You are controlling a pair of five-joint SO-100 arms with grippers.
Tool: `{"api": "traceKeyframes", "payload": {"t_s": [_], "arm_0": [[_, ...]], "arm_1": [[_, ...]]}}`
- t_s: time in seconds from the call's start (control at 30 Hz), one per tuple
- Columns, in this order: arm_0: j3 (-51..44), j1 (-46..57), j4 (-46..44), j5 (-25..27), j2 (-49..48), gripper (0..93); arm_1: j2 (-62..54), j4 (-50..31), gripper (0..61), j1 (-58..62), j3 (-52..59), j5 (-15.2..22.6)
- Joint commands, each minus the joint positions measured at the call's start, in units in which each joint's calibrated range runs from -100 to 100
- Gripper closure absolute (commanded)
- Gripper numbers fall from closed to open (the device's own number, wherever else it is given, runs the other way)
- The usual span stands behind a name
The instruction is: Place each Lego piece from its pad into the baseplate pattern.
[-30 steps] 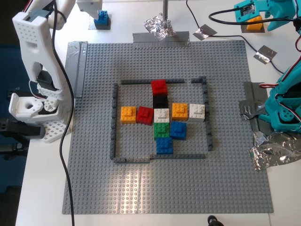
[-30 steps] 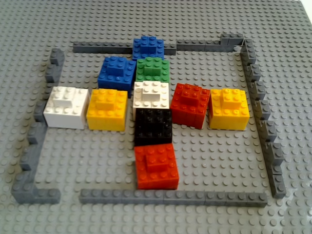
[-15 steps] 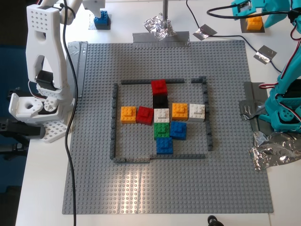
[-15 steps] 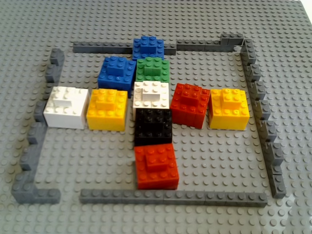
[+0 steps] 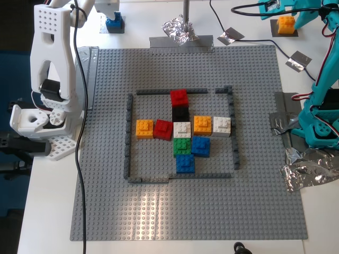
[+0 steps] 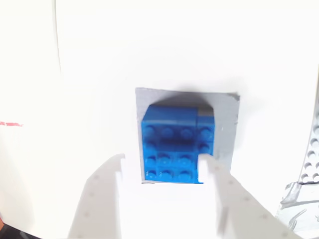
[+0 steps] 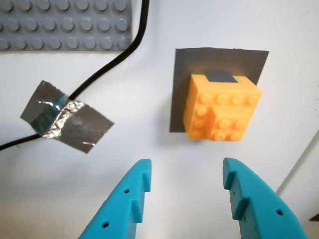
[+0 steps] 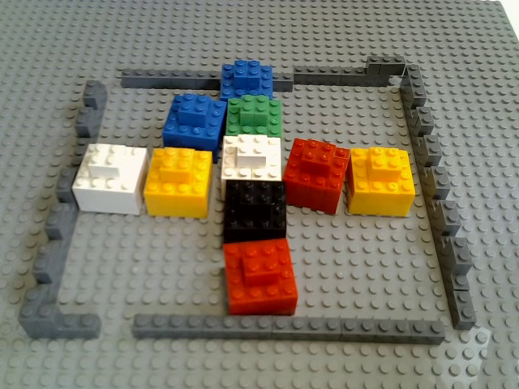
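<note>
Looking along your first gripper [image 7: 187,191], you see its teal fingers [image 7: 132,199] spread apart, with the orange brick [image 7: 222,107] just ahead of them and untouched. That brick sits on its dark grey pad [image 7: 219,59] on the white tabletop [image 7: 124,164], near the tabletop's far corner at the exterior view's right [image 5: 286,24]. A foil scrap [image 7: 67,122] pins a black cable [image 7: 119,57] nearby.

Your second gripper [image 6: 162,172] has its white fingers [image 6: 102,191] apart too, flanking the near edge of the blue brick [image 6: 174,144], which rests on its grey pad [image 6: 224,139] off the baseplate's far corner at the exterior view's left [image 5: 114,22].

The baseplate [image 5: 238,201] carries the dark frame [image 5: 127,137] around the coloured cluster [image 5: 183,132].
</note>
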Motion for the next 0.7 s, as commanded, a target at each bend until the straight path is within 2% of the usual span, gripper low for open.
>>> {"api": "traceKeyframes", "payload": {"t_s": [0.0,0.23,0.3,0.37,0.53,0.67], "arm_0": [[-5.3,0.2,-0.3,0.1,1.5,76.0],[-9.3,0.0,-0.3,0.2,4.8,76.0],[-10.8,0.0,-0.3,0.2,5.7,76.0],[-12.1,0.0,-0.3,0.2,6.7,76.0],[-14.3,-0.5,-0.3,0.2,7.7,76.0],[-14.1,-0.7,-0.3,0.2,7.8,76.0]], "arm_1": [[-1.0,-0.7,43.6,-1.5,-4.2,-0.1],[0.4,-0.8,44.5,-2.1,-4.1,-0.4],[0.5,-0.9,47.4,-2.1,-4.2,0.0],[0.5,-0.8,55.9,-2.1,-4.4,0.2],[-0.5,-0.1,61.2,-1.8,-5.5,0.4],[-3.6,0.8,61.2,-1.7,-6.1,0.5]]}}
